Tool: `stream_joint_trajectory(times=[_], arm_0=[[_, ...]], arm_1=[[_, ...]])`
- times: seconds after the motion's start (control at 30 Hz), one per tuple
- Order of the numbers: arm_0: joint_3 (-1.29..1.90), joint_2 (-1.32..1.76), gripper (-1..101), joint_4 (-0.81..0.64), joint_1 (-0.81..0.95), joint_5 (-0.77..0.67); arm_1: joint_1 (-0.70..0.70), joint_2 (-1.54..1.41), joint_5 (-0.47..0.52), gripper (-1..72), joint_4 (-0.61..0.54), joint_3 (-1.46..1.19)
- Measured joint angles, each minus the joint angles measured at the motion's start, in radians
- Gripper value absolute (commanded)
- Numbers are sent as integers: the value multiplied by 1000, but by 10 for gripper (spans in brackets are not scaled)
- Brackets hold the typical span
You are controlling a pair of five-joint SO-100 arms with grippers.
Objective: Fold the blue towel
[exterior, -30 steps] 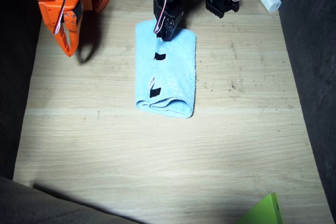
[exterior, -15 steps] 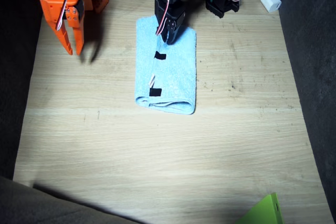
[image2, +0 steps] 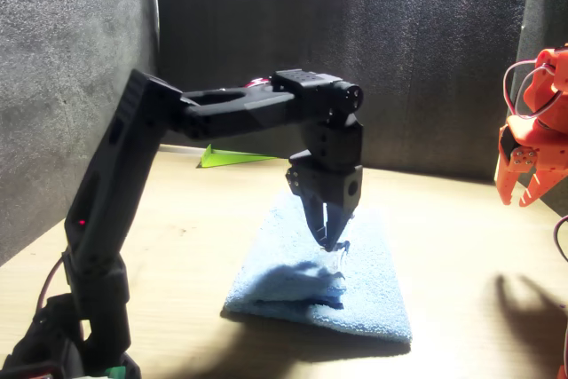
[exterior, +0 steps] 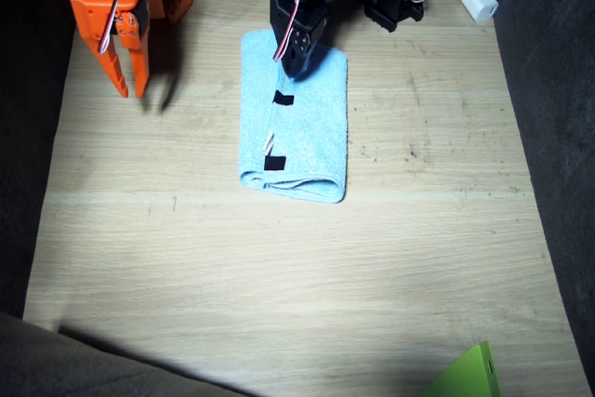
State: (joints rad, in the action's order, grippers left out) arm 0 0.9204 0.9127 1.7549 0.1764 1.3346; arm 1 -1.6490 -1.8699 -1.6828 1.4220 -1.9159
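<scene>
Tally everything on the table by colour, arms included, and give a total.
Blue: 1, the folded blue towel
Lime-green: 1, flat piece at the table's edge
White: 1, small block
Black: 1, left arm
Orange: 1, right arm
Total: 5

I see the blue towel (exterior: 296, 118) folded into a narrow strip at upper centre, my black left gripper (exterior: 296, 64) over its top end. My orange right gripper (exterior: 130, 86) hangs apart at upper left, jaws slightly parted.

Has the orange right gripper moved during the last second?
Yes. The right gripper swung from a tilted pose to hanging straight, its tips now farther from the table's dark edge.
</scene>
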Motion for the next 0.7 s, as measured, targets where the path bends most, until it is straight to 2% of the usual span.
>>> stream_joint_trajectory(times=[0.2,0.4,0.63,0.7], arm_0=[[-21,-81,67,-31,28,-34],[-158,-224,35,8,51,-37],[-629,-459,27,268,64,-32],[-699,-451,26,278,78,-32]], arm_1=[[2,-5,3,120,3,-6],[0,-28,0,120,14,-6],[0,-26,3,121,31,-6],[-2,-34,3,121,31,-6]])
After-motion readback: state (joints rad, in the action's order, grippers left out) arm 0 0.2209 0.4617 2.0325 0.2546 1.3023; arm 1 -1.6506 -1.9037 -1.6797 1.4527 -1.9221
